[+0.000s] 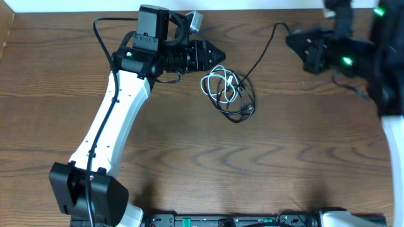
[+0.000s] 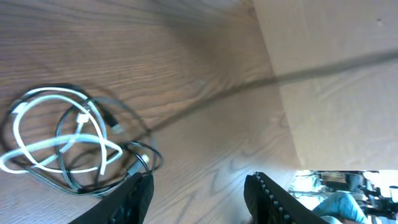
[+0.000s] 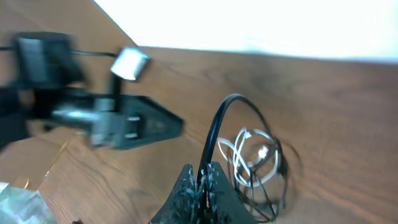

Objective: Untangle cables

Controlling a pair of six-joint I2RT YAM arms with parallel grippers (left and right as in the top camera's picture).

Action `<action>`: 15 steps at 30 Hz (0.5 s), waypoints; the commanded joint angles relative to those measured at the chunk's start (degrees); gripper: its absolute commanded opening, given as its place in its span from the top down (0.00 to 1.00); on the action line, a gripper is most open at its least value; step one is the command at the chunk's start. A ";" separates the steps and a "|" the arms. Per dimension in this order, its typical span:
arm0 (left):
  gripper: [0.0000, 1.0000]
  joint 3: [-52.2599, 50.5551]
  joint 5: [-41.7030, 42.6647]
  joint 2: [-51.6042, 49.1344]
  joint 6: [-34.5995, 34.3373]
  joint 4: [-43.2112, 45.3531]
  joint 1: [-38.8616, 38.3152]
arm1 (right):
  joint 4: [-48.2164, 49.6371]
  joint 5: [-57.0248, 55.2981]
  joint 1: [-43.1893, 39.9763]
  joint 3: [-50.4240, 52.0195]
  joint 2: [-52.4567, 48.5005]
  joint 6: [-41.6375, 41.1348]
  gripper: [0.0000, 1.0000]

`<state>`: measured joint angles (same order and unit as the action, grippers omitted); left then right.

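The cables (image 1: pixel 228 92) lie in a tangle on the wooden table, a white cord looped among thin black ones. One black cable (image 1: pixel 264 53) runs up and right from the tangle to my right gripper (image 1: pixel 293 41). In the right wrist view that gripper (image 3: pixel 204 177) is shut on the black cable (image 3: pixel 214 134), with the tangle (image 3: pixel 256 157) beyond it. My left gripper (image 1: pixel 221 57) hovers just up and left of the tangle. It (image 2: pixel 199 190) is open with only bare wood between its fingers (image 2: pixel 134 199), and the tangle (image 2: pixel 68 140) lies down and to its right.
The table's far edge meets a light wall (image 1: pixel 252 5) close behind both grippers. A cardboard-coloured panel (image 2: pixel 336 81) stands to the right in the left wrist view. The left arm's white link (image 1: pixel 113 120) crosses the table's left half.
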<state>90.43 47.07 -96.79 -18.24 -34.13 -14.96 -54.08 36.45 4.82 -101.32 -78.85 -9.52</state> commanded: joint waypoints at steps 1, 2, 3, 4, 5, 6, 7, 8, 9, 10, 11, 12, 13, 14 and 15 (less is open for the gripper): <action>0.47 -0.66 -1.75 -1.66 1.79 -0.15 -1.31 | 0.07 -1.07 -0.33 -0.31 3.50 -0.13 0.99; 0.47 -0.66 -1.70 -2.05 2.19 -0.15 -1.84 | 0.04 -2.03 -0.33 -0.31 4.61 -0.79 0.99; 0.46 -0.66 -1.73 -2.40 2.43 -0.15 -2.36 | -0.09 -3.15 -0.33 -0.31 5.57 -1.40 0.99; 0.46 -0.66 -1.73 -2.86 2.86 -0.15 -2.97 | -0.17 -4.79 -0.33 -0.31 6.54 -2.23 0.99; 0.45 -0.66 -1.73 -3.17 3.26 -0.15 -3.58 | -0.44 -6.51 -0.33 -0.31 7.23 -2.99 0.99; 0.45 -0.66 -1.73 -3.48 3.48 -0.15 -4.11 | -0.68 -8.09 -0.33 -0.31 7.74 -3.76 0.99; 0.44 -0.66 -1.73 -3.87 3.65 -0.13 -4.74 | -1.07 -10.01 -0.33 -0.31 8.24 -4.68 0.99; 0.44 -0.66 -1.75 -4.24 3.65 -0.13 -5.40 | -1.51 -11.72 -0.35 -0.31 8.63 -5.49 0.99; 0.43 -0.66 -1.75 -4.74 3.65 -0.13 -5.99 | -1.99 -13.42 -0.35 -0.31 8.92 -6.45 0.99; 0.43 -0.66 -1.75 -5.20 3.65 -0.13 -6.58 | -2.43 -15.28 -0.39 -0.31 9.16 -7.45 0.99; 0.43 -0.66 -1.75 -5.88 3.65 -0.13 -7.26 | -2.89 -17.05 -0.50 -0.31 9.29 -8.44 0.99; 0.42 -0.66 -1.75 -6.27 3.65 -0.15 -7.69 | -3.32 -18.64 -0.70 -0.31 9.42 -9.29 0.99; 0.42 -0.66 -1.77 -6.93 3.65 -0.15 -8.26 | -3.69 -19.96 -0.98 -0.31 9.55 -10.03 0.99; 0.41 -0.68 -1.77 -7.54 3.65 -0.13 -8.83 | -4.09 -20.92 -1.36 -0.31 9.62 -10.51 0.99; 0.40 -0.68 -1.75 -8.37 3.63 -0.13 -9.55 | -4.44 -21.68 -1.95 -0.31 9.70 -11.10 0.99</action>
<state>90.39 45.89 -103.00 -15.99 -34.13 -23.16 -58.15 21.19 4.27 -101.30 -70.11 -16.91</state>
